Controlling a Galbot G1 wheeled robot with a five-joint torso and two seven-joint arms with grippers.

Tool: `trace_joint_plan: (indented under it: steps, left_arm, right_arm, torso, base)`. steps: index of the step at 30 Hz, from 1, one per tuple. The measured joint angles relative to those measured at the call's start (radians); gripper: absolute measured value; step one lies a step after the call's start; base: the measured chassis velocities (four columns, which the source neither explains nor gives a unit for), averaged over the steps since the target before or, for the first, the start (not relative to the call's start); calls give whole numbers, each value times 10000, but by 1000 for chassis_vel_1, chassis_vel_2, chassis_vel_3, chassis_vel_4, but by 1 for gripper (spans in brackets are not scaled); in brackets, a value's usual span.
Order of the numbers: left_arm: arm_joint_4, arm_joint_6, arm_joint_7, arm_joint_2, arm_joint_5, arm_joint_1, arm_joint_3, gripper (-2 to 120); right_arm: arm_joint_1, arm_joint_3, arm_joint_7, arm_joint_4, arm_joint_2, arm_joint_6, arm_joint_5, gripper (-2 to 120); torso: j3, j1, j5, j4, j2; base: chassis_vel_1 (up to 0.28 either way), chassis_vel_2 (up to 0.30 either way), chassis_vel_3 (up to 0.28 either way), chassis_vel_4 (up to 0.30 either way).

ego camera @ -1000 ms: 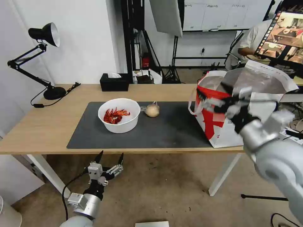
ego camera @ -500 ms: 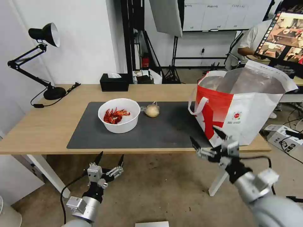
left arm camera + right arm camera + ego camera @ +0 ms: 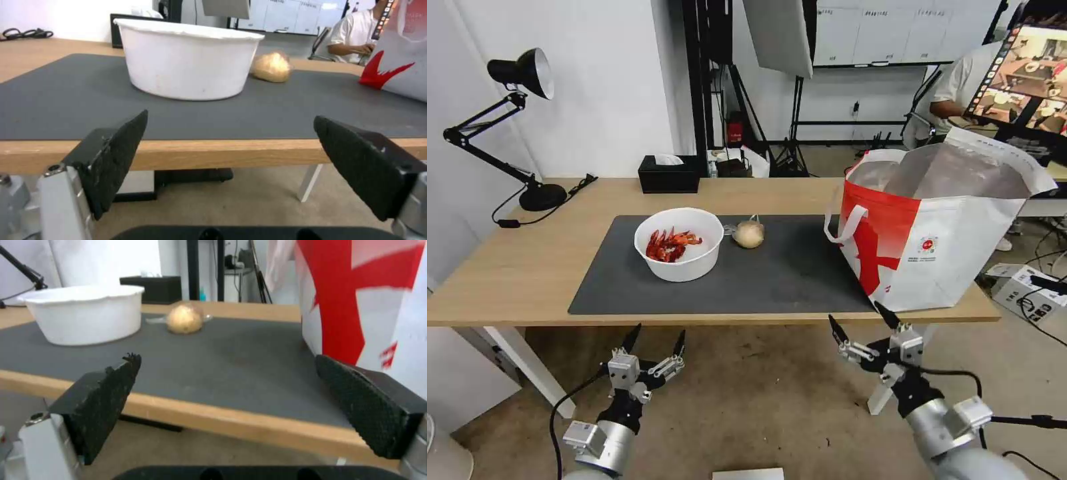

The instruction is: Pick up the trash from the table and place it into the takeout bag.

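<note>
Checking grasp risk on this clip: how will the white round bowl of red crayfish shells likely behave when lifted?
The white round bowl of red crayfish shells looks thin-walled, so a squeeze may flex it. The shells cover only part of the bottom, so it is probably light. They lie loose, so tilting would likely spill them onto the dark grey mat.

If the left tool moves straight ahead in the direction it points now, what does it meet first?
Probably the white round bowl: the open left tool sits in front of the light-wood table, just above the height of its top. It should clear the front edge; depth is unclear.

The right gripper (image 3: 859, 322), jaws spread, has dropped from the white-and-red foil-lined takeout bag (image 3: 934, 250) to in front of the light-wood table's (image 3: 514, 273) near edge.
</note>
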Motion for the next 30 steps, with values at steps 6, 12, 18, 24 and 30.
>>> trace_joint_plan:
  steps: [6,12,18,24,30]
  left_arm:
    - [118,-30,9,-79,-3,-56,22,100]
    - [139,-57,24,-105,-4,-52,41,100]
    - [129,-88,34,-74,-4,41,-15,100]
    - [91,-97,38,-42,-7,78,-55,100]
    - [28,-138,46,-100,30,144,-53,100]
  right_arm:
    - [22,-309,65,-337,192,108,-264,100]
    - [28,-469,88,-428,344,123,-354,100]
    - [94,-557,117,-464,368,124,-365,100]
    - [133,-587,140,-459,325,125,-382,100]
    - [105,-537,155,-401,352,137,-383,100]
  torso:
    - [0,0,0,0,0]
    - [0,0,0,0,0]
    - [0,0,1,0,0]
    - [0,0,1,0,0]
    - [0,0,1,0,0]
  base:
    - [0,0,0,0]
    - [0,0,0,0]
    - [0,0,0,0]
    - [0,0,0,0]
    - [0,0,0,0]
